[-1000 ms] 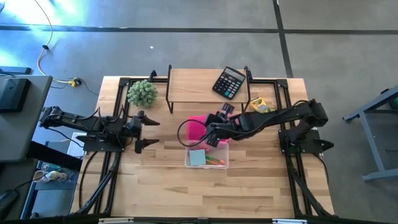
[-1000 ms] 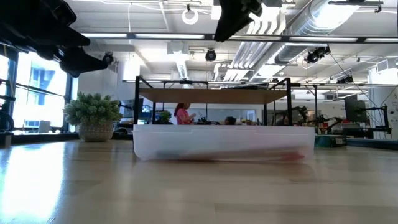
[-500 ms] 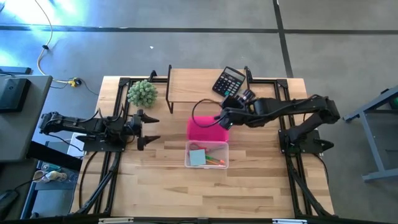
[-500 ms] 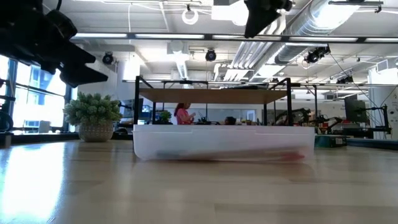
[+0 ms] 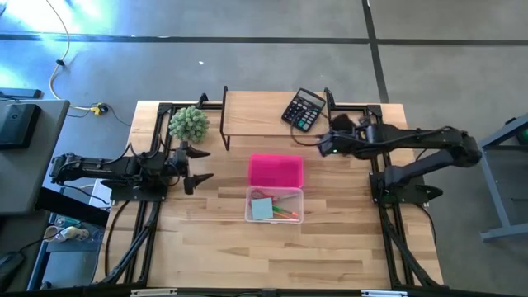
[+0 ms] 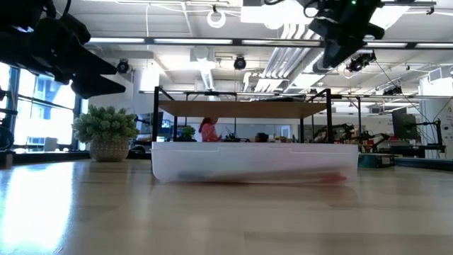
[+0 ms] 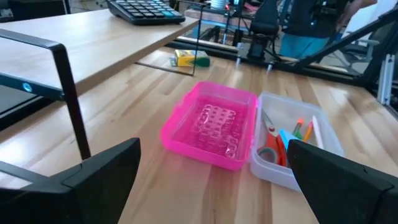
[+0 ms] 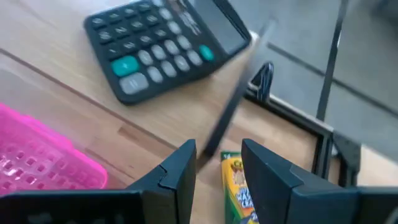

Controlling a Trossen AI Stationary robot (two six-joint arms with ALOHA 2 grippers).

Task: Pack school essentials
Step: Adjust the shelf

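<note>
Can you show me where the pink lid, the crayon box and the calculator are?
pink lid (image 5: 276,170), high view, middle of its flat top.
crayon box (image 8: 236,185), right wrist view, on its yellow-green front.
calculator (image 5: 303,110), high view, on its keypad.

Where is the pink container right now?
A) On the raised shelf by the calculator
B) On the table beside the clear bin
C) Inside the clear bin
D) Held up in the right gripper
B: the pink container sits on the table against the clear bin, no gripper touching it.
</note>
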